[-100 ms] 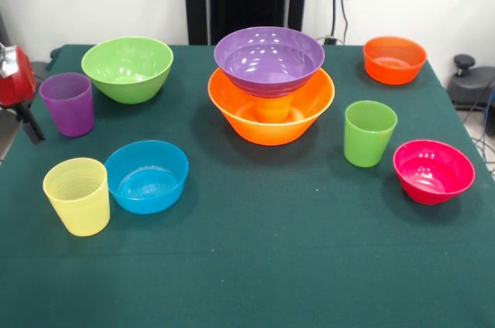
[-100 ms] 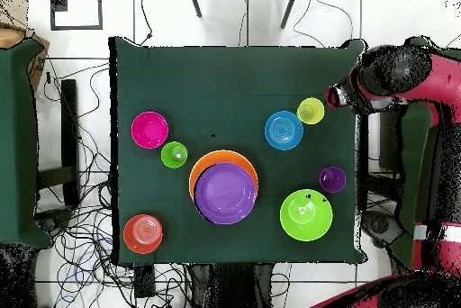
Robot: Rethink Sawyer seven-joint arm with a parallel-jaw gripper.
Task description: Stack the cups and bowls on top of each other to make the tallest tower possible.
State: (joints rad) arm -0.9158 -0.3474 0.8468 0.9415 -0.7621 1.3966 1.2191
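Observation:
The tower stands mid-table: a large orange-yellow bowl (image 1: 271, 104) (image 2: 203, 167) holds an orange cup (image 1: 274, 108), and the wide purple bowl (image 1: 269, 59) (image 2: 225, 193) rests on top. Loose around it are the light green bowl (image 1: 128, 68) (image 2: 306, 214), purple cup (image 1: 68, 104) (image 2: 331, 178), pale yellow cup (image 1: 76, 196) (image 2: 311, 111), blue bowl (image 1: 147, 175) (image 2: 284, 130), green cup (image 1: 370, 133) (image 2: 174, 154), pink-red bowl (image 1: 433, 171) (image 2: 149, 130) and orange-red bowl (image 1: 394, 59) (image 2: 143, 233). My gripper (image 1: 29, 121) (image 2: 338, 97) hangs over the table's side edge, beside the pale yellow cup, holding nothing I can see.
The red arm (image 2: 423, 142) runs along the table's side edge, outside the green cloth (image 1: 255, 266). Cables lie on the floor around the table. A grey stool (image 1: 472, 80) stands off the far corner.

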